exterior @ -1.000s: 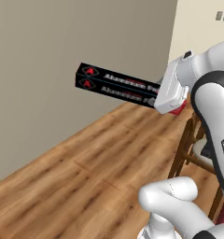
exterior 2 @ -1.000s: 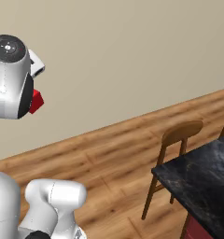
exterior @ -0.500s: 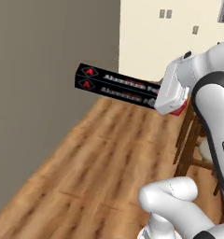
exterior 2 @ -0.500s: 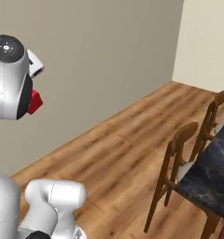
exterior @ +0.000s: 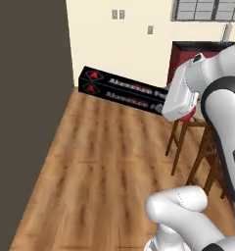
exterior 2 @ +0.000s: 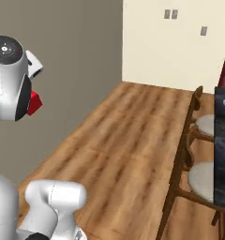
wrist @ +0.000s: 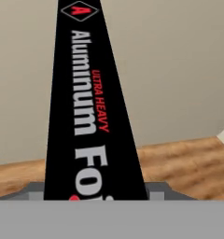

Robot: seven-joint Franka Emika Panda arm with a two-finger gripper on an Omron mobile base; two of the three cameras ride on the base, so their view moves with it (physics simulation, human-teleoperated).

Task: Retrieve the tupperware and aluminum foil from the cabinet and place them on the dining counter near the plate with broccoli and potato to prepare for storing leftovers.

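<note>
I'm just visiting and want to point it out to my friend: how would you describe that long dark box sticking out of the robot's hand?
Start at the big white robot arm over the wooden floor. From its gripper a long narrow black box, the aluminum foil, sticks out sideways in the air. White "Aluminum Foil" lettering and a red letter "A" in a diamond set it apart from the brown wooden chairs nearby.

You are in a home kitchen-dining room: warm wooden plank floor, cream wall with light switches, wooden bar stools beside a black marbled stone worktop.
</note>
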